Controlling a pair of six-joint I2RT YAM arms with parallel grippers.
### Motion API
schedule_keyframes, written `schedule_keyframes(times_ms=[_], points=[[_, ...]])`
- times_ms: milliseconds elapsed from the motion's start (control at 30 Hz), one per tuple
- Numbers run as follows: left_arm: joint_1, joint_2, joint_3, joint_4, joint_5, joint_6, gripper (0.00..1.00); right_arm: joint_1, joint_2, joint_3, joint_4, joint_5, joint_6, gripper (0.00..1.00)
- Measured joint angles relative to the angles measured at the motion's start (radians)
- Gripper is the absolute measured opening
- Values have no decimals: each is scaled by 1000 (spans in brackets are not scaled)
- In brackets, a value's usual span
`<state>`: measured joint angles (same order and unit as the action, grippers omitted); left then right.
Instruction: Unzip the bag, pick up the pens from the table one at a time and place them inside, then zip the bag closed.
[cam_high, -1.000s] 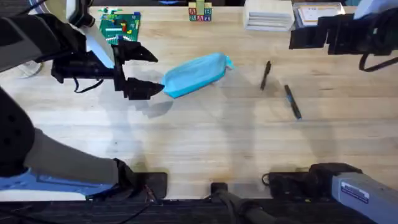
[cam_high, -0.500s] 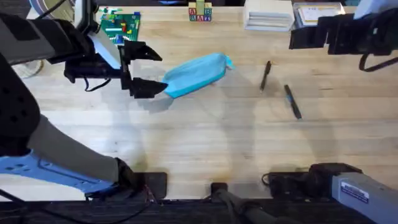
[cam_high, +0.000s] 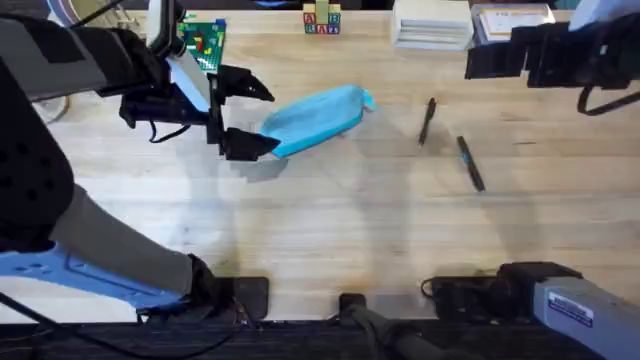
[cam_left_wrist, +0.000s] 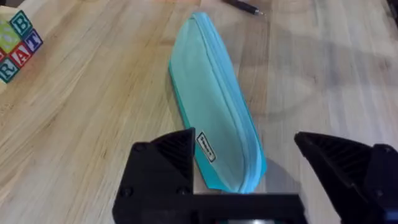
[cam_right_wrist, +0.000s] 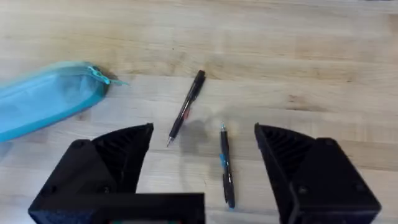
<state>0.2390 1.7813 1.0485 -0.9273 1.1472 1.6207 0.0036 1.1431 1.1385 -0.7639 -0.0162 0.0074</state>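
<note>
The light blue bag (cam_high: 315, 118) lies slanted on the table (cam_high: 330, 230), zipped shut, its zipper pull at the end nearest the pens. My left gripper (cam_high: 262, 118) is open at the bag's left end, a finger on either side of that tip. In the left wrist view the bag (cam_left_wrist: 214, 124) stretches away from the open gripper (cam_left_wrist: 244, 138). Two dark pens (cam_high: 427, 120) (cam_high: 470, 162) lie right of the bag. My right gripper (cam_high: 480, 58) hangs open high at the back right. Its wrist view looks down on the bag (cam_right_wrist: 50, 99) and both pens (cam_right_wrist: 186, 106) (cam_right_wrist: 226, 165).
A green brick board (cam_high: 200, 40), alphabet blocks (cam_high: 321, 20) and white boxes (cam_high: 432, 22) line the table's far edge. The blocks (cam_left_wrist: 15, 43) also sit beside the bag in the left wrist view. Bare wood spreads in front of the bag and pens.
My left gripper has moved right toward the bag's left end, staying open. The right arm, the bag and the pens have not moved.
</note>
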Motion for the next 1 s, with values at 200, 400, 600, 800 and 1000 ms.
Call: schedule_keyframes(times_ms=[200, 400, 600, 800, 1000], points=[[0, 0, 0, -4, -15, 0, 994, 0, 0, 0, 0, 0, 0, 998], [0, 0, 0, -4, -18, 0, 994, 0, 0, 0, 0, 0, 0, 998], [0, 0, 0, -7, -19, -6, 741, 0, 0, 0, 0, 0, 0, 998], [0, 0, 1, 0, -20, 0, 70, 0, 0, 0, 0, 0, 0, 998], [0, 0, 2, -1, -22, 0, 44, 0, 0, 0, 0, 0, 0, 998]])
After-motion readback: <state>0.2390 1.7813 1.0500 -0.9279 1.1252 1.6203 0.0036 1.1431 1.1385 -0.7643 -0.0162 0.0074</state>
